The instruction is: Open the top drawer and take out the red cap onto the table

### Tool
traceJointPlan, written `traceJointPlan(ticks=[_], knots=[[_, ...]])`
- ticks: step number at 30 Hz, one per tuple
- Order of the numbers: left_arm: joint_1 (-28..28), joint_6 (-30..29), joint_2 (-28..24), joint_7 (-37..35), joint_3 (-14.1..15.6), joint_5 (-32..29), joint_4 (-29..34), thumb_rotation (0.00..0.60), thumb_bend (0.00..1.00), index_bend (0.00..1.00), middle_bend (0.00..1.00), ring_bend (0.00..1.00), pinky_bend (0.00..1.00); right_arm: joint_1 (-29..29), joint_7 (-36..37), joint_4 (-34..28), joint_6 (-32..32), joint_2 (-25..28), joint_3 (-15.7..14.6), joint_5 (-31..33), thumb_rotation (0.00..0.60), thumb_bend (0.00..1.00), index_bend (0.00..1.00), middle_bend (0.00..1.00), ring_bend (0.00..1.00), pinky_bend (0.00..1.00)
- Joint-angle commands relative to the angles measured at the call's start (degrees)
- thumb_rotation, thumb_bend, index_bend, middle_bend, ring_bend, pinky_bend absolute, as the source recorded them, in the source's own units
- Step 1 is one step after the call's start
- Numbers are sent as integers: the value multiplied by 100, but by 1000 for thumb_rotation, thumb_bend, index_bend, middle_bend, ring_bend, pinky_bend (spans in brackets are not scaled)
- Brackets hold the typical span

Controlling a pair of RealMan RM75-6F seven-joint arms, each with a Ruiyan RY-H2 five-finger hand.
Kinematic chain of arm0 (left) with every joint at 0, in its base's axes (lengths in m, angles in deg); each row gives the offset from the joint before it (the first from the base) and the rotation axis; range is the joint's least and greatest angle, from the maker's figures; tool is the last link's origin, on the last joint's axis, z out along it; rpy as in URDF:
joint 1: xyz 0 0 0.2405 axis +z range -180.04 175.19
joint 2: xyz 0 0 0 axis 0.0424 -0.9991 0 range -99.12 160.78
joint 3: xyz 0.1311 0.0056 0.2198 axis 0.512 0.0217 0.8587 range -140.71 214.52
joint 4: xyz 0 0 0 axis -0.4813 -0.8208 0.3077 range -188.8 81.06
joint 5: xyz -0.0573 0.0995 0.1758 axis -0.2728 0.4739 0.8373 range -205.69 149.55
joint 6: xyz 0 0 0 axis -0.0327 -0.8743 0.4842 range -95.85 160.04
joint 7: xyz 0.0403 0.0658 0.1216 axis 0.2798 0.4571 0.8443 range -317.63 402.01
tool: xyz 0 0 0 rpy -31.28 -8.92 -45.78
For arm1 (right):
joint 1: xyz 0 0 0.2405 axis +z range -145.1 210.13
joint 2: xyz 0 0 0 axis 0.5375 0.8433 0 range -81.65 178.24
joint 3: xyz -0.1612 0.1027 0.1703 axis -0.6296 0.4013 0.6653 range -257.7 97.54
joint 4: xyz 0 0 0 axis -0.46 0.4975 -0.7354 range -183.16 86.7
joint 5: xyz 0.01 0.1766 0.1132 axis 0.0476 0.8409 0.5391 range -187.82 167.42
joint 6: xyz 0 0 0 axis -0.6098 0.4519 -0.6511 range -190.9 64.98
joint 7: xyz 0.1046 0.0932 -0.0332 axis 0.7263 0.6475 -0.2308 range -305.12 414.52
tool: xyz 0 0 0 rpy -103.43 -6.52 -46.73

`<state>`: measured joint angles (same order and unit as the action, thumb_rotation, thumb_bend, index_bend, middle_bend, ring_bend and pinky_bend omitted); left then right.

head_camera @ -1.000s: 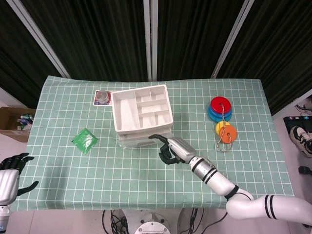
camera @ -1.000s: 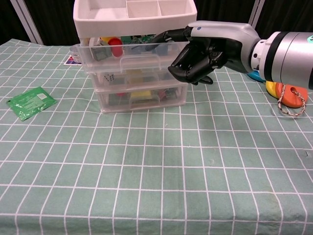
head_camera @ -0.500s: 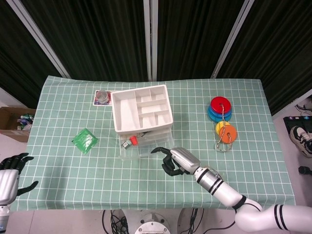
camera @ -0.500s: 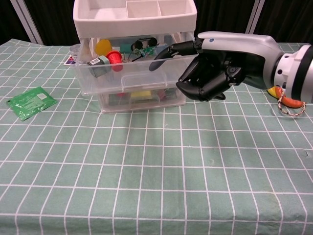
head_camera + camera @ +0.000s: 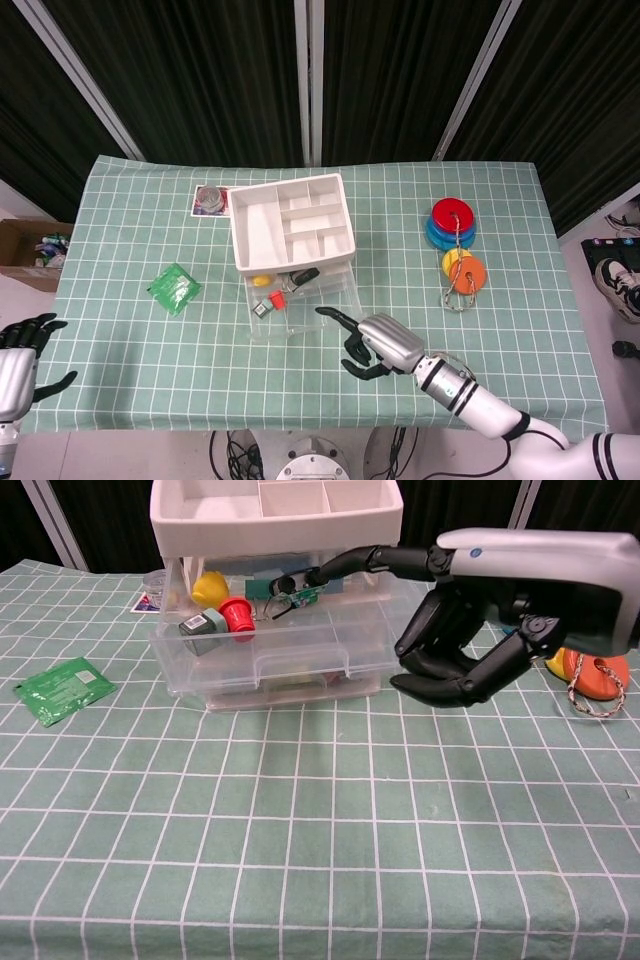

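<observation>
Cap (image 5: 237, 615), red, sits in the pulled-out top drawer (image 5: 270, 652) toward its left end, tilted with its wide rim up as far as you can tell, touching a small grey block (image 5: 202, 636) on its left and just in front of a yellow piece (image 5: 209, 586).

Counter (image 5: 180, 370): covered in green checked cloth and carrying everything listed below.

Drawer unit (image 5: 298, 272): clear plastic, with a white divided tray (image 5: 290, 220) on top. The top drawer stands well out from the stack toward you; the lower drawers are in.

Your right hand (image 5: 470, 630): just beside the drawer's right front corner. One of its fingers (image 5: 350, 562) reaches out over the drawer's right part, in front of a dark and green item (image 5: 290, 592) lying there; whether it touches the rim you cannot tell. The remaining fingers are curled loosely inward beside the drawer and grip nothing.

Your left hand (image 5: 25, 355): at the counter's near left edge, well apart from the unit, fingers spread, holding nothing.

Ring stack (image 5: 455, 245): red, blue, yellow and orange discs with a cord, on the right side of the counter, well apart from the unit.

Green packet (image 5: 174, 288): flat on the cloth, left of the unit.

Small card (image 5: 210, 199) with a round item on it: behind the unit's left corner.
</observation>
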<state>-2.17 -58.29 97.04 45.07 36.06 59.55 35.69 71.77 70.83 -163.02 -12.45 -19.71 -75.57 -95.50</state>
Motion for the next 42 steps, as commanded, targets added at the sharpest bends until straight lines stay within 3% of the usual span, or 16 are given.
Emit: traceJointPlan(ticks=[1, 5, 9, 12, 18, 24, 42], knots=[[33, -49, -13, -2, 2, 5, 12, 600, 51, 273, 205, 186, 205, 27, -111, -414, 76, 555, 15, -337, 600, 252, 0, 822, 759, 874], [63, -98, -24, 13, 17, 38, 39, 600, 50, 274, 205, 186, 205, 272, -344, -575, 90, 782, 450, -176, 600, 253, 94, 887, 833, 947], [98, -156, -23, 25, 27, 64, 75, 600, 51, 273, 205, 186, 205, 855, -1148, -395, -298, 624, 982, 663, 600, 276, 228, 929, 879, 989], [114, -162, -19, 33, 37, 66, 91, 600, 50, 273, 205, 186, 205, 1377, -2046, -125, -643, 337, 1136, 1460, 600, 277, 244, 936, 887, 1000], [149, -174, -17, 18, 57, 66, 79, 600, 51, 273, 205, 186, 204, 2191, -3666, 398, -577, -503, 1003, 2851, 600, 275, 244, 936, 893, 1000], [186, -195, -18, -48, 60, 47, 18, 600, 51, 273, 205, 186, 205, 2607, -4448, 736, -275, -1066, 809, 3694, 600, 272, 244, 936, 897, 1000], [175, -174, 12, -114, 30, 62, -54, 600, 51, 273, 205, 186, 205, 2948, -5059, 1071, 169, -1557, 602, 4243, 600, 273, 312, 936, 897, 1000]])
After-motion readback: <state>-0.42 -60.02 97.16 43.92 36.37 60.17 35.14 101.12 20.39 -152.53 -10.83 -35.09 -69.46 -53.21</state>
